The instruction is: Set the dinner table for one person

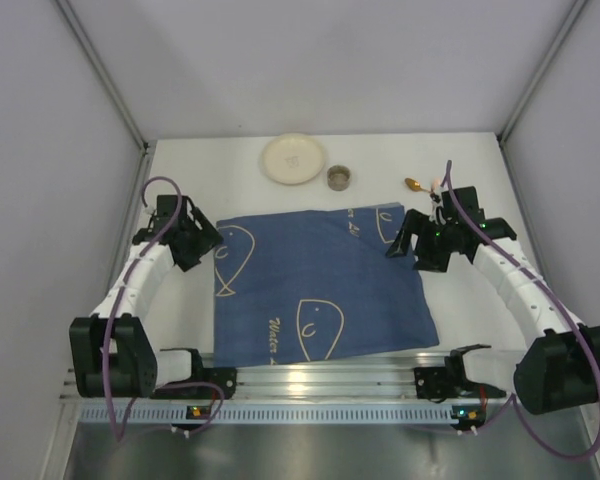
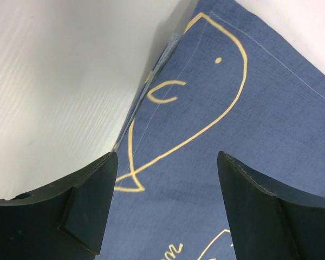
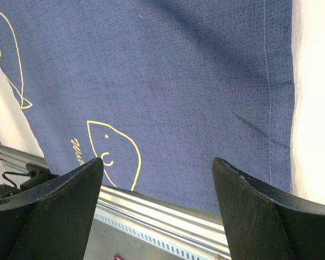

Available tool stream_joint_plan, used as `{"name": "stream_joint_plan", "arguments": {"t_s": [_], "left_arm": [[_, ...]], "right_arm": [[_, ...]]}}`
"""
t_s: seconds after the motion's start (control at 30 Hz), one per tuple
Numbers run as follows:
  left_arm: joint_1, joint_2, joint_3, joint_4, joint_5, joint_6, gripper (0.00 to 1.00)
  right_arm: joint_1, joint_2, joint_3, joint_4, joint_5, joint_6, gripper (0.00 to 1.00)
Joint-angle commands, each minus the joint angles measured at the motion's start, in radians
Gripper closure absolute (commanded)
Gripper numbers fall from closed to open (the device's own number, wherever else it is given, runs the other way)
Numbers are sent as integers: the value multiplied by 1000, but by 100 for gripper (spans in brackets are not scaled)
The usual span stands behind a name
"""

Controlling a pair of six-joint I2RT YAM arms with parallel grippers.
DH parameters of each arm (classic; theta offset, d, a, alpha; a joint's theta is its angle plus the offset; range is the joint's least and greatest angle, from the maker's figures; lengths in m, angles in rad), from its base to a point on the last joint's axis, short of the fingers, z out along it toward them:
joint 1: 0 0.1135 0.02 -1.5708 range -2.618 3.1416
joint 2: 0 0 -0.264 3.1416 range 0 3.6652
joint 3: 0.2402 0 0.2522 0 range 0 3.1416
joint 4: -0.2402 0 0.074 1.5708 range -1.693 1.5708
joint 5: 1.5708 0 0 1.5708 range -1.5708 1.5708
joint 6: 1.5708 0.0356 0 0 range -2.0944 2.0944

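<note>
The dinner table [image 1: 230,175] is a white tabletop with a ribbed aluminium rail [image 1: 320,380] along its near edge. A blue cloth with cream fish outlines [image 1: 320,285] lies spread flat on its middle. My left gripper [image 1: 202,243] is open and empty, just above the cloth's far left edge; in the left wrist view [image 2: 168,157] its fingers straddle the cloth [image 2: 233,108] beside the bare table [image 2: 54,81]. My right gripper [image 1: 408,247] is open and empty over the cloth's far right corner; it also shows in the right wrist view [image 3: 158,162] above the cloth [image 3: 168,70].
At the back of the table lie a cream plate [image 1: 293,159], a small round cup [image 1: 339,178] and a gold spoon [image 1: 417,184]. Grey walls close in the left, right and back. The rail [image 3: 162,208] shows below the cloth in the right wrist view.
</note>
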Motion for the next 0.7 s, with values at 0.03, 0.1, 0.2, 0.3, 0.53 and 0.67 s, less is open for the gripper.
{"name": "stream_joint_plan", "arguments": {"t_s": [0.03, 0.1, 0.2, 0.3, 0.53, 0.67], "left_arm": [[27, 83, -31, 253, 135, 64, 21], [27, 125, -37, 311, 139, 67, 21], [31, 193, -17, 339, 119, 75, 23], [37, 253, -8, 379, 125, 79, 23], [39, 342, 15, 425, 110, 88, 28], [40, 393, 36, 445, 116, 101, 30]], "right_arm": [[8, -18, 0, 18, 22, -15, 18], [8, -7, 9, 10, 29, -25, 18], [10, 13, 32, -24, 69, -57, 18], [7, 20, 37, -51, 108, -92, 18], [-5, 22, 31, -91, 151, -118, 18], [-8, 39, 37, -94, 149, -109, 18]]}}
